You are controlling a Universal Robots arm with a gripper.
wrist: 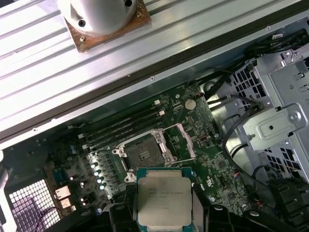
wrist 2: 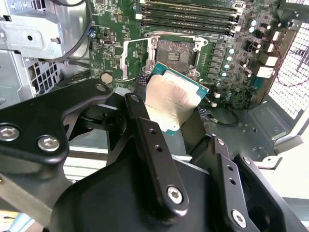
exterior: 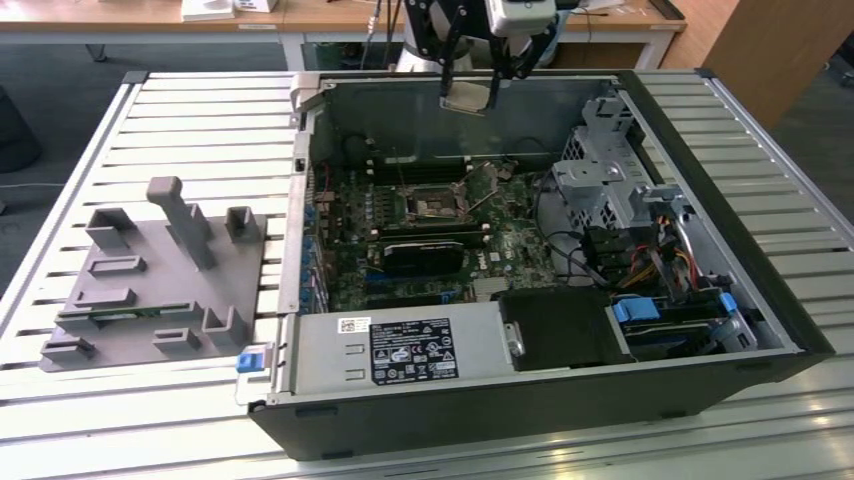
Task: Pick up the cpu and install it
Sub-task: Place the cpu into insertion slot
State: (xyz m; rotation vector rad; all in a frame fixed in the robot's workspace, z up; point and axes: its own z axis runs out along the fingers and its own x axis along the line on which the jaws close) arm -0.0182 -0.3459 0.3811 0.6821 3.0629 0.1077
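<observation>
Above the open computer case (exterior: pixel 727 215) | I see my gripper (exterior: pixel 489 74) pinching the cpu (exterior: pixel 467 97) | exterior view: empty socket (exterior: pixel 434 208) lies at six o'clock from it, well apart.

No print can be read: the faint lettering on the cpu (wrist: pixel 164 193) held in the gripper (wrist: pixel 164 217) and the 2 stickers (exterior: pixel 411 355) on the power supply box (exterior: pixel 327 365), well away from the gripper, are too small.
</observation>
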